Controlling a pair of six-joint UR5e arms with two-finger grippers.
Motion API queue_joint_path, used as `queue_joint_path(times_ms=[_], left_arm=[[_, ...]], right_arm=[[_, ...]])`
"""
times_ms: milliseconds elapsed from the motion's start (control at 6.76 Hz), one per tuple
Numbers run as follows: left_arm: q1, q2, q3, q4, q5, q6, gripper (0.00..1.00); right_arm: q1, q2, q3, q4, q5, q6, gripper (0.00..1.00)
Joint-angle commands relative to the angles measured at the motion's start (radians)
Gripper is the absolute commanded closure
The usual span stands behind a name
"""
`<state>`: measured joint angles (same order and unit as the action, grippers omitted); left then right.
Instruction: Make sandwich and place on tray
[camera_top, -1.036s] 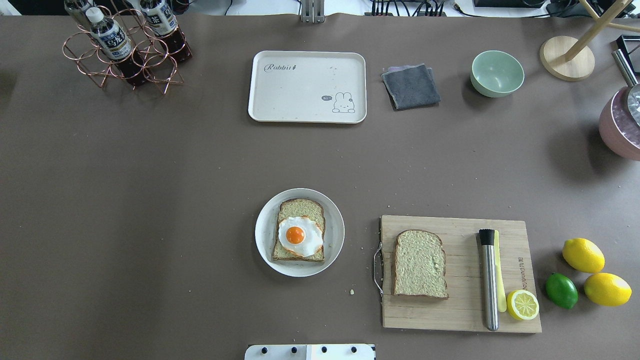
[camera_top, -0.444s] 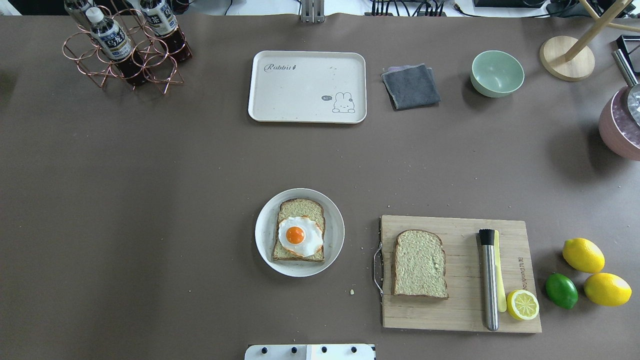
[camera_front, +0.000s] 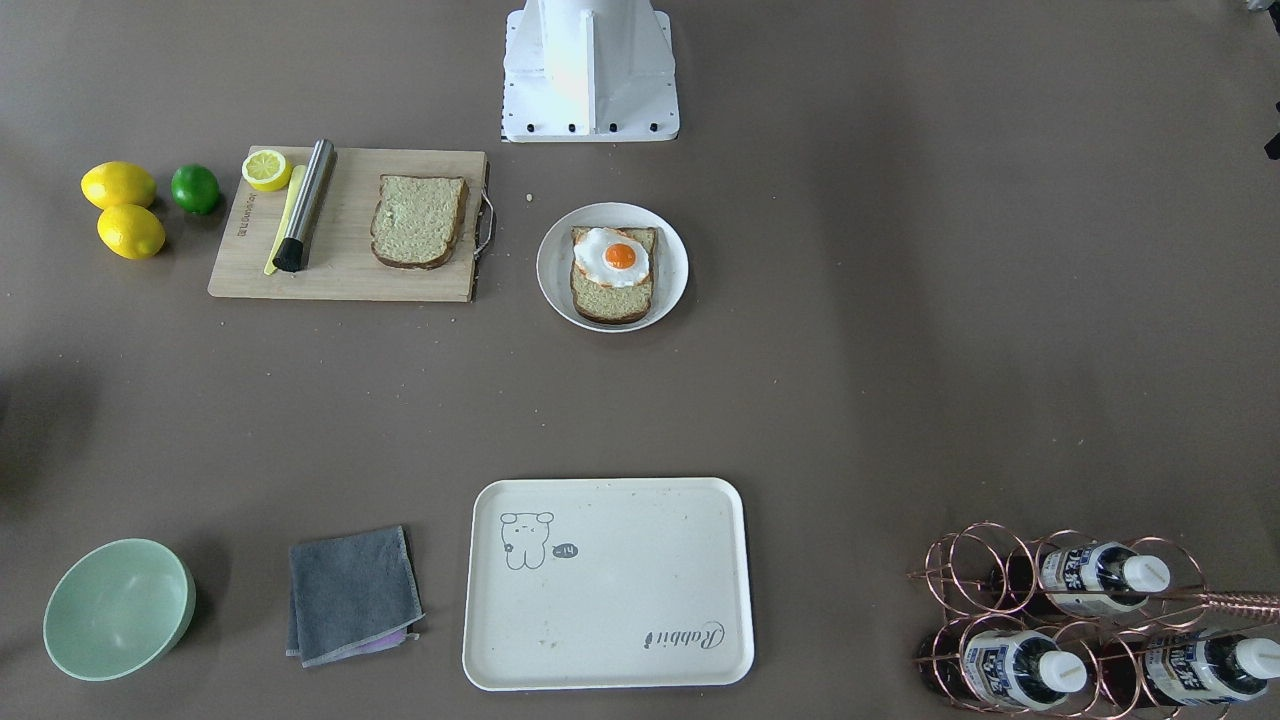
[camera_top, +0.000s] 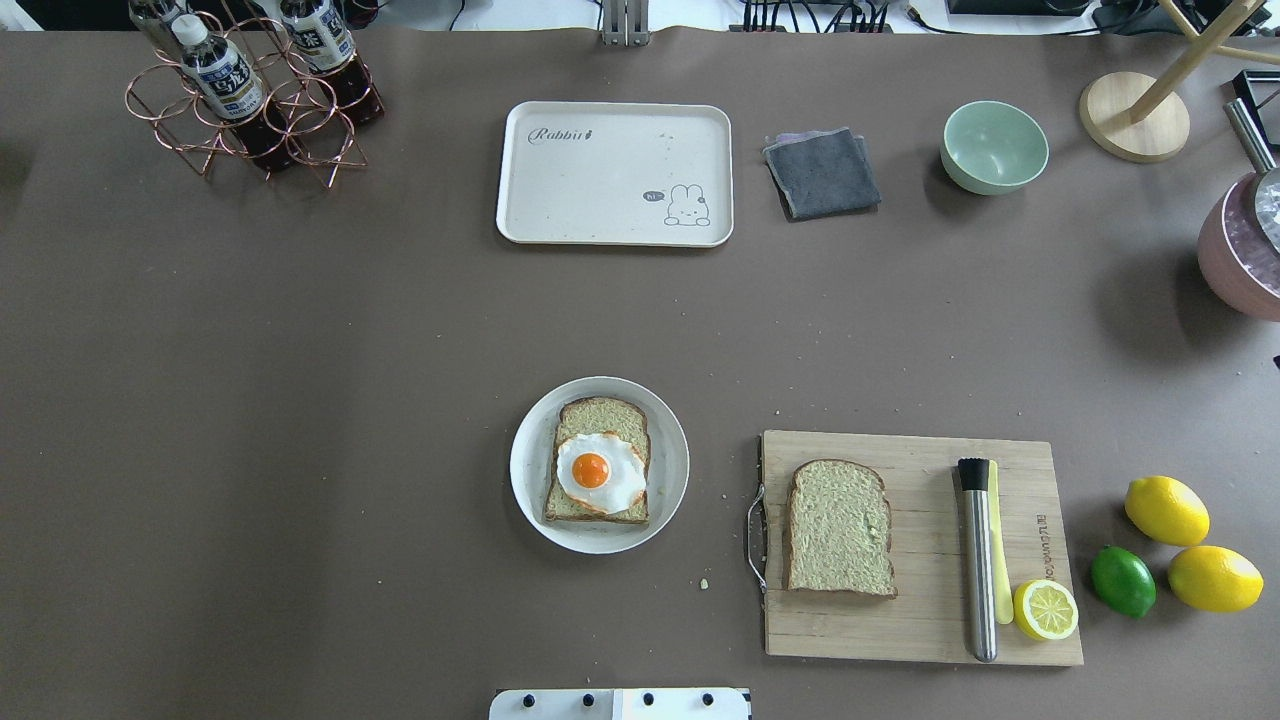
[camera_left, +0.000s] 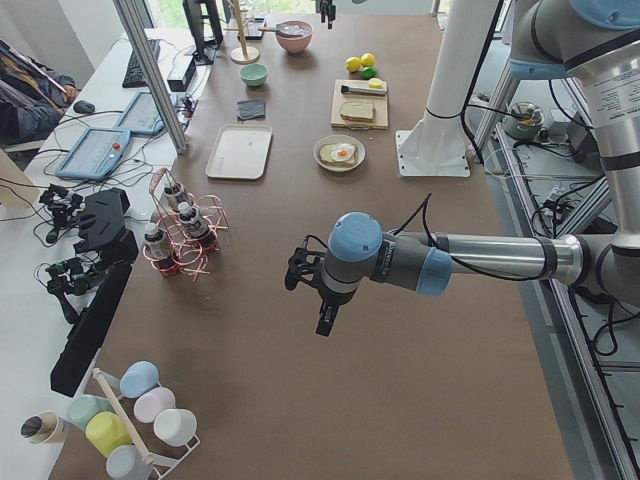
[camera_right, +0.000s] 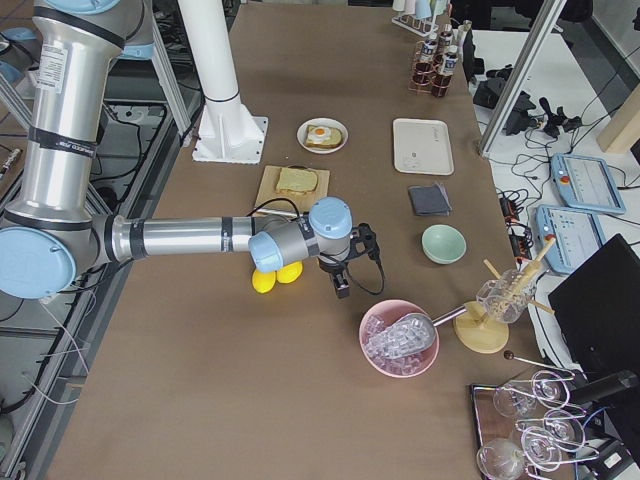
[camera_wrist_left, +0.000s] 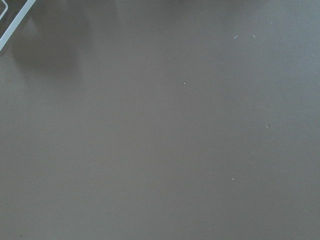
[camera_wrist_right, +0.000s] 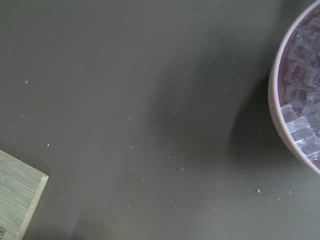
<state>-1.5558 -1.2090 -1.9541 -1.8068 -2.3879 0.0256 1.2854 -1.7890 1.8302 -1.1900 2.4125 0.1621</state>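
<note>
Nothing on the table has changed since the earlier overhead frames. The food, the dishes and the tray sit where they were, and only the tip of the right gripper enters that view, at the right edge.

- The bottom slice lies on the round plate, with the fried egg on top of it, toward the robot-side end.
- The second slice lies flat on the cutting board, which sits beside the plate on the robot's right.
- The tray is at the far side of the table, well apart from the plate, with nothing on it.
- The left gripper hangs over bare table, far out to the robot's left.
- The right gripper hangs over the table between the board and the pink ice bowl.
- Both grippers are fully open.

Judged step: the sandwich is half built and the top slice is pending. The next move likely falls to the right arm, which is nearer the board. It would need to come down on the second slice, grip it by the crust edges, carry it to the plate and lay it square over the egg. The stack then goes to the tray.
</note>
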Motion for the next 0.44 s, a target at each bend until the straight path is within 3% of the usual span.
queue_joint_path(times_ms=[0,296], left_arm=[[-0.001,0.0,-0.002,0.0,0.0,0.0,0.02],[0.0,0.0,0.001,0.0,0.0,0.0,0.02]], right_arm=[[-0.169,0.007,0.02,0.158,-0.051,0.334,0.02],[-0.327,0.008,0.111,0.233,-0.113,0.649,0.02]])
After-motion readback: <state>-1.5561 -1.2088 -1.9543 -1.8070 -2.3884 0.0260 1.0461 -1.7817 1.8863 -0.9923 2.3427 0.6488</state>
